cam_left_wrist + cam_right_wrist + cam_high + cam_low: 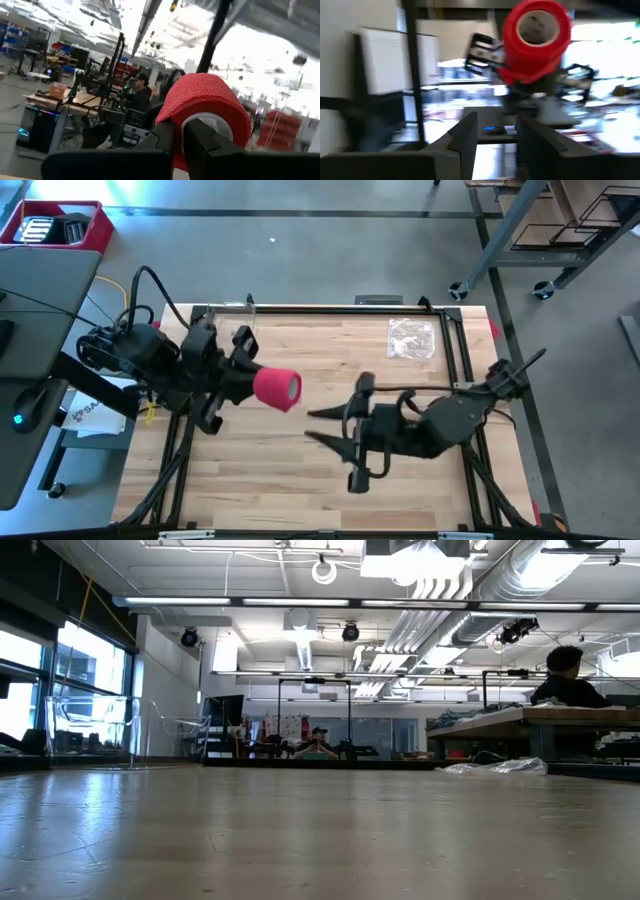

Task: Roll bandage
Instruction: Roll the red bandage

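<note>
The bandage [276, 388] is a bright red roll on a pale core, held up over the left half of the wooden table [300, 490] by my left gripper [250, 380]. In the left wrist view the roll [205, 105] fills the middle, just beyond my left gripper [180, 145]. My right gripper [312, 425] hangs open to the right of the roll, fingers pointing toward it and touching nothing. Its wrist view shows the roll's open end [536, 30] ahead of my right gripper [497, 135]. No gripper shows in the low view. My left gripper holds the bandage roll by the wall of its end nearest the arm [176, 150], pinched between the two fingers. One finger [202, 142] stands in front of the pale core, the other [160, 142] outside the red wrap. The roll sticks out roughly level toward the table's right, lifted clear.
A crinkled clear plastic bag [411, 338] lies at the table's far right, also seen as the bag [495, 767] in the low view. A red bin [55, 225] stands off the table at the far left. People sit in the room beyond.
</note>
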Available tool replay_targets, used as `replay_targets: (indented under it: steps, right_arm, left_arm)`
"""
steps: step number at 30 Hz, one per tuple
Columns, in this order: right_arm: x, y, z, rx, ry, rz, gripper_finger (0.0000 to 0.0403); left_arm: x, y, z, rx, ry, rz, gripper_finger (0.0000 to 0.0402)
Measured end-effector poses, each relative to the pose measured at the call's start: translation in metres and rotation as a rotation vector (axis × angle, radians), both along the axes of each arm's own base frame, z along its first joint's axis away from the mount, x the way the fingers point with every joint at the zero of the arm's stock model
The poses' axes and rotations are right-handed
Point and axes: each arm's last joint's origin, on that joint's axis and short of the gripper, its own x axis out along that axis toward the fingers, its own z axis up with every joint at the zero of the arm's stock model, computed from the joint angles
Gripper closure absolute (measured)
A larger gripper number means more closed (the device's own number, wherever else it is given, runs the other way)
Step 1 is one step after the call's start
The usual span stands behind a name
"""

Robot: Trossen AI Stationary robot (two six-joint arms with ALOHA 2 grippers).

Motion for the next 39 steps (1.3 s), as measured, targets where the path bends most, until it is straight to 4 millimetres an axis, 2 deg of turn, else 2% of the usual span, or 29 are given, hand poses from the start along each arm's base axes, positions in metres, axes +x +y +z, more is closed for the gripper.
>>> replay_targets:
  steps: [5, 8, 12, 20, 25, 31, 35, 39]
  right_arm:
    - [0.006, -0.007, 0.000, -0.053, 0.000, -0.067, 0.0259]
    - [0.013, -0.017, -0.003, -0.099, 0.022, -0.132, 0.0244]
    - [0.020, -0.033, -0.001, -0.076, -0.005, -0.190, 0.0230]
    - [0.026, -0.047, 0.003, -0.036, -0.051, -0.152, 0.0233]
    - [0.027, -0.049, 0.003, 0.030, -0.063, -0.162, 0.0275]
    - [0.027, -0.051, 0.002, 0.066, -0.056, -0.217, 0.0387]
    - [0.027, -0.052, 0.000, 0.101, -0.041, -0.241, 0.0394]
    - [0.031, -0.055, -0.011, 0.167, 0.038, -0.241, 0.0400]
  left_arm:
    - [0.002, 0.009, 0.004, -0.062, -0.035, 0.021, 0.0387]
    - [0.005, 0.015, 0.003, -0.085, -0.027, 0.039, 0.0387]
    - [0.009, 0.023, 0.000, -0.109, 0.001, 0.064, 0.0387]
    - [0.015, 0.035, -0.008, -0.081, 0.087, 0.119, 0.0387]
    - [0.017, 0.037, -0.009, -0.070, 0.092, 0.130, 0.0387]
    - [0.017, 0.037, -0.009, -0.026, 0.090, 0.142, 0.0387]
    - [0.012, 0.033, -0.005, 0.053, 0.051, 0.136, 0.0387]
    - [0.002, 0.028, 0.005, 0.141, -0.053, 0.023, 0.0387]
